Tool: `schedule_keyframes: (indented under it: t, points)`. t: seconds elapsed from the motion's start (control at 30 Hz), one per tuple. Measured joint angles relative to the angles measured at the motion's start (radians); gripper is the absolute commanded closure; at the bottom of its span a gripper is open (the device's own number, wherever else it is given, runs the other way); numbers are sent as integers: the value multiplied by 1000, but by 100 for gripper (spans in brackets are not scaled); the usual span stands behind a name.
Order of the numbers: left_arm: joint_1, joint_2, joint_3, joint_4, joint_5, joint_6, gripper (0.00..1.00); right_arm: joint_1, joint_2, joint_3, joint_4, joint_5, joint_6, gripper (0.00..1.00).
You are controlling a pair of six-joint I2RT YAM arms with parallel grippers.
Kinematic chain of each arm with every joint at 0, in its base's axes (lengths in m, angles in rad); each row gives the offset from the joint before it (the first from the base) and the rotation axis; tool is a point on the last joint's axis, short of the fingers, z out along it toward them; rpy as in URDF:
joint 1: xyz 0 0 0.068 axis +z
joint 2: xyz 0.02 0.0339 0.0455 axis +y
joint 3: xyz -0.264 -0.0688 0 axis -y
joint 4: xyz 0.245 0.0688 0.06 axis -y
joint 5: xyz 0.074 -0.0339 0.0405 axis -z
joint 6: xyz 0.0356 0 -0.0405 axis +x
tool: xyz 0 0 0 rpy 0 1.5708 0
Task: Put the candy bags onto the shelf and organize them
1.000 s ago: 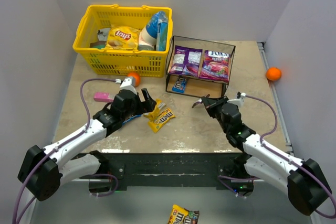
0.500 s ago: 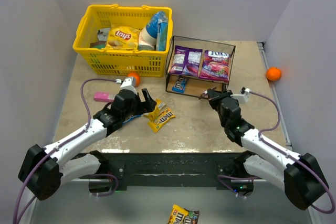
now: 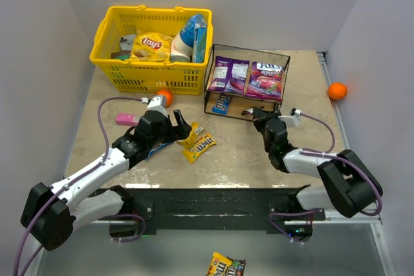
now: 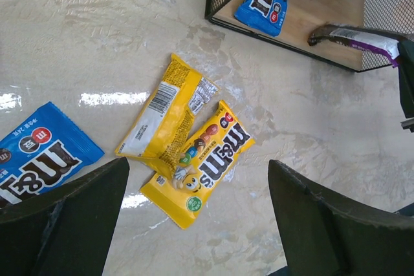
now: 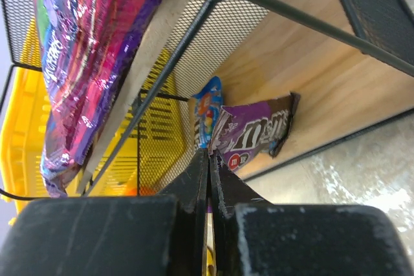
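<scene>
Noted bare beige stone-look table (image 3: 239, 153) in front of small black-wire, wooden-board shelf (image 5: 336, 75); low gap under its upper board. Saw right pincer (image 5: 208, 154) clamped shut on end of dark purple M&M's packet (image 5: 252, 135) at lower board, long axis along front edge, free end near blue packet (image 5: 206, 111). Found left pincer (image 3: 183, 127) spread wide above two yellow packets (image 4: 207, 159), both lying diagonal.

Purple bags (image 3: 228, 75) lie atop the shelf (image 3: 249, 105) — two yellow packets (image 3: 197, 142) overlap before it.
</scene>
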Motion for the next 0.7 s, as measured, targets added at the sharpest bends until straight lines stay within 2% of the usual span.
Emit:
schedule_keyframes:
  t: [0.17, 0.4, 0.7]
  points:
    - [0, -14, 0, -6, 0, 0, 6, -2, 12, 0, 50, 1, 5, 100]
    - [0, -11, 0, -11, 0, 0, 6, -3, 23, 0, 23, 10, 63, 100]
    - [0, -3, 0, -11, 3, 0, 6, -3, 202, -6, 21, 5, 210, 100]
